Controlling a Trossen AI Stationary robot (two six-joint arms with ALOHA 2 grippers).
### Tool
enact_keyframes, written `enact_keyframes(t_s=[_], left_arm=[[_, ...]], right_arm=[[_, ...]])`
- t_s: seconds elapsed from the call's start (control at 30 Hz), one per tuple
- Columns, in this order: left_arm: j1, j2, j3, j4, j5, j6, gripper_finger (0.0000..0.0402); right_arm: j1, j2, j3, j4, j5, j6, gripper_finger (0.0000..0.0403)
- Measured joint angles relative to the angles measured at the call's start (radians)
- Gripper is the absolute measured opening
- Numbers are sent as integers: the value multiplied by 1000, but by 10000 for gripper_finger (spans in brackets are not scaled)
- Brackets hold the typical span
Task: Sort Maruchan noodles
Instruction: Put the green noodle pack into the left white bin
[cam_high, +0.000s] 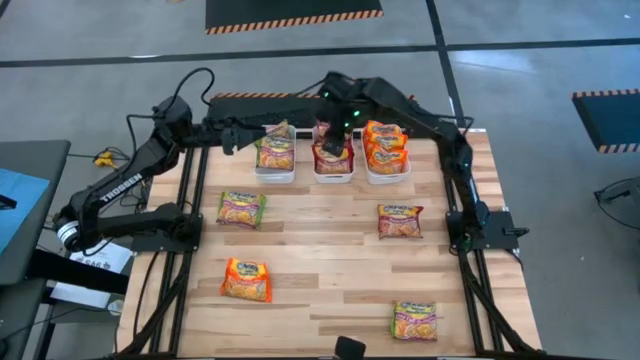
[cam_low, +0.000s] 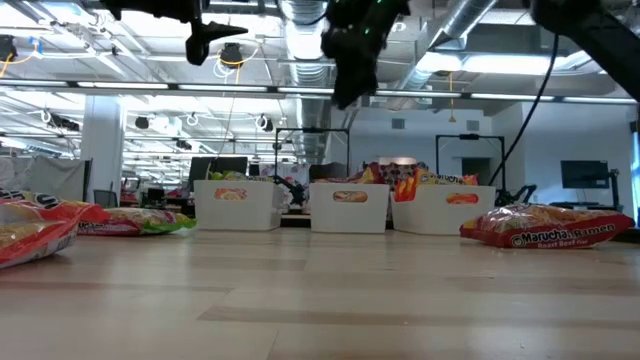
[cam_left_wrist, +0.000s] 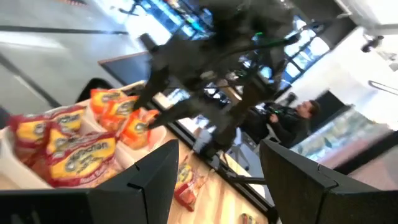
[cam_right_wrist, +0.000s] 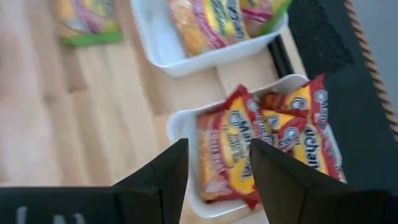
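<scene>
Three white bins stand in a row at the table's far edge. The left bin (cam_high: 275, 172) holds green-trimmed Maruchan packets, the middle bin (cam_high: 333, 176) maroon ones (cam_right_wrist: 249, 149), and the right bin (cam_high: 387, 176) orange ones (cam_high: 385, 140). Several packets lie flat on the table: green (cam_high: 241, 209), maroon (cam_high: 400, 221), orange (cam_high: 246, 279) and green-pink (cam_high: 415, 320). My right gripper (cam_high: 335, 138) (cam_right_wrist: 217, 146) hangs open and empty above the middle bin. My left gripper (cam_high: 232, 137) (cam_left_wrist: 219, 146) is open and empty, raised beside the left bin.
Wooden table (cam_high: 320, 260) with bare boards between the loose packets. The right arm (cam_high: 440, 130) reaches over the middle bin from the table's right side. Beyond the far edge lies a black mat (cam_high: 250, 100). A person (cam_left_wrist: 292, 121) shows in the room behind.
</scene>
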Motion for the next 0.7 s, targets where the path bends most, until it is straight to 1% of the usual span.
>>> enact_keyframes(t_s=[0.1, 0.23, 0.37, 0.43, 0.53, 0.6, 0.63, 0.67, 0.7], left_arm=[[-5, 11, 1, -21, -69, 1, 210], [-3, 48, 1, -18, -93, 3, 210], [24, 79, 1, -27, -166, -31, 210], [43, 98, 1, -27, -182, -39, 210], [78, 123, 1, -37, -181, -51, 210], [92, 134, 1, -78, -175, -98, 210], [96, 139, 1, -90, -155, -122, 210], [102, 144, 1, -94, -109, -132, 210], [114, 147, 1, -96, -36, -134, 210]], right_arm=[[-8, -42, 0, 11, -34, 5, 196], [-7, -92, -1, 9, -38, 4, 196], [0, -126, -1, -7, -38, 5, 196], [4, -146, -1, -24, -38, 4, 196], [12, -174, -1, -45, -38, 1, 196], [13, -186, -1, -55, -38, 1, 196], [13, -192, -1, -64, -37, 0, 196], [12, -198, -1, -67, -37, -4, 196], [12, -205, -1, -72, -36, -7, 196]])
